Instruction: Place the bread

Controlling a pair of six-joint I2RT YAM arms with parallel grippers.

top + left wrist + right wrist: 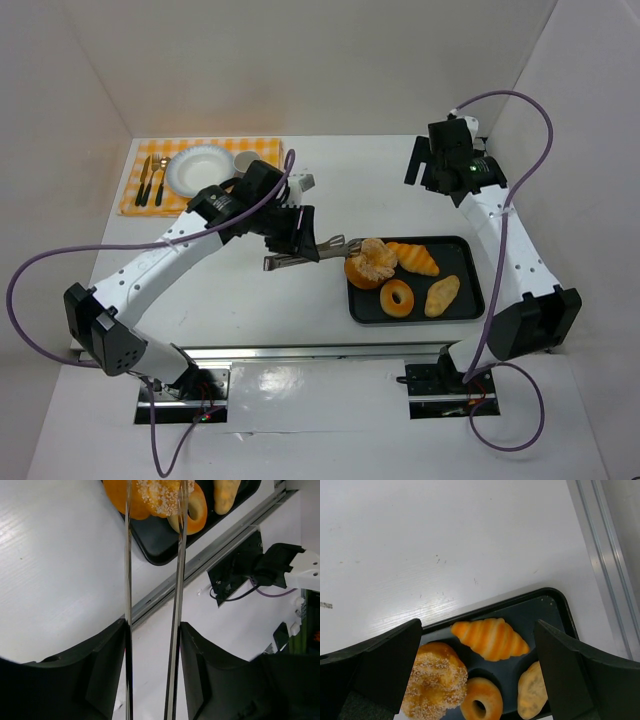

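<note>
Left wrist: left end effector (pixel 152 650) pinching tongs (pixel 127 580) that straddle bread (pixel 160 495) at tray (pixel 160 545) 10 o'clock. Loose squeeze, the bun might slip.

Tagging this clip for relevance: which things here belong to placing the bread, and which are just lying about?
In the job: bread, tongs either side of it, left gripper holding the tongs, black tray beneath.

Lying about: croissant, ring donut, oval pastry, paper plate (perhaps the target), cutlery, checkered mat, right gripper, open.
</note>
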